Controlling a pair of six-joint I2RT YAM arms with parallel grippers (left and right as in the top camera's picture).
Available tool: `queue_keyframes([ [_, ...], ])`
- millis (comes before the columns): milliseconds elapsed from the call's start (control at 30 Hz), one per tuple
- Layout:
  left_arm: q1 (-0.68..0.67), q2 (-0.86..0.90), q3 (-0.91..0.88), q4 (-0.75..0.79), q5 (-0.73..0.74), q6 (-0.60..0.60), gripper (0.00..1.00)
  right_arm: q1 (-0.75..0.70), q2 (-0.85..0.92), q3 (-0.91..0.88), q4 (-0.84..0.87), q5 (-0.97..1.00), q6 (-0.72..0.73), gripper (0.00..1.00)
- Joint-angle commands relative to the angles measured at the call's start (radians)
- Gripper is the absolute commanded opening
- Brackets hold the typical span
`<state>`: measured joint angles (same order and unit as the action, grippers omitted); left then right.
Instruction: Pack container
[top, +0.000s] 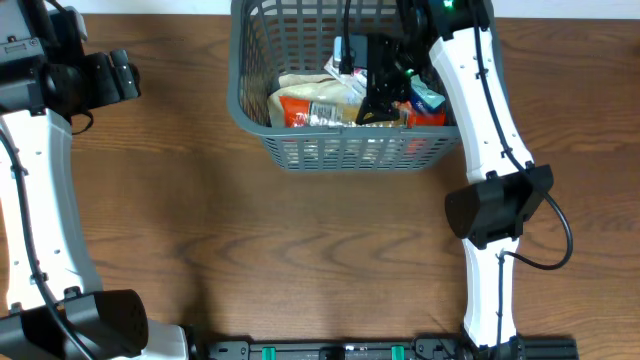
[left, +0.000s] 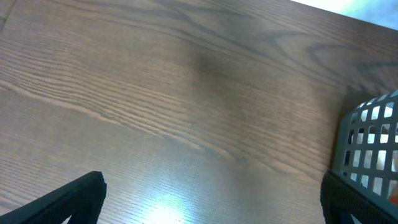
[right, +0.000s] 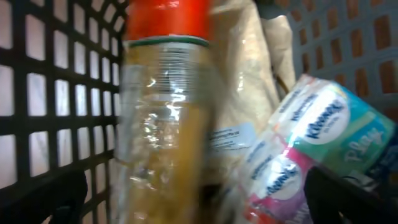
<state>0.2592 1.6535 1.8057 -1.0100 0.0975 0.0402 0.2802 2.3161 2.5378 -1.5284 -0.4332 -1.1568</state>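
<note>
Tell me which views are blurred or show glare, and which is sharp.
Overhead view: sharp, evenly lit, container lattice crisp. Left wrist view: soft focus, white glare patch on the table near the bottom edge. Right wrist view: orange-topped clear packet smeared by blur; tissue pack soft but readable.

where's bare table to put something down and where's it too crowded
Free: bare table between the left arm and the container; also the strip in front of it, up to the right arm. Crowded: inside the container, packets piled under the right gripper.
</note>
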Motion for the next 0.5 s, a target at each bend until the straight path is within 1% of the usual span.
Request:
queue_keyframes([
  [0,0.004,0.004,-0.005,-0.001,-0.007,-0.012,0.99,-0.003,-0.048,0.04,0.038,-0.011,0.058,0.99],
  [133,0.004,0.004,-0.005,-0.001,-0.007,-0.012,0.98,-0.029,-0.113,0.058,0.182,0.01,0.193,0.99],
  [333,0.004,0.004,-0.005,0.001,-0.007,-0.01,0.99,-0.111,-0.214,0.058,0.423,0.19,0.496,0.99],
  [400,0.004,0.004,-0.005,0.004,-0.007,-0.003,0.99,-0.159,-0.241,0.058,0.476,0.264,0.606,0.99],
  [467,0.003,0.004,-0.005,0.004,-0.007,0.031,0.99,-0.217,-0.261,0.058,0.498,0.307,0.693,0.99],
])
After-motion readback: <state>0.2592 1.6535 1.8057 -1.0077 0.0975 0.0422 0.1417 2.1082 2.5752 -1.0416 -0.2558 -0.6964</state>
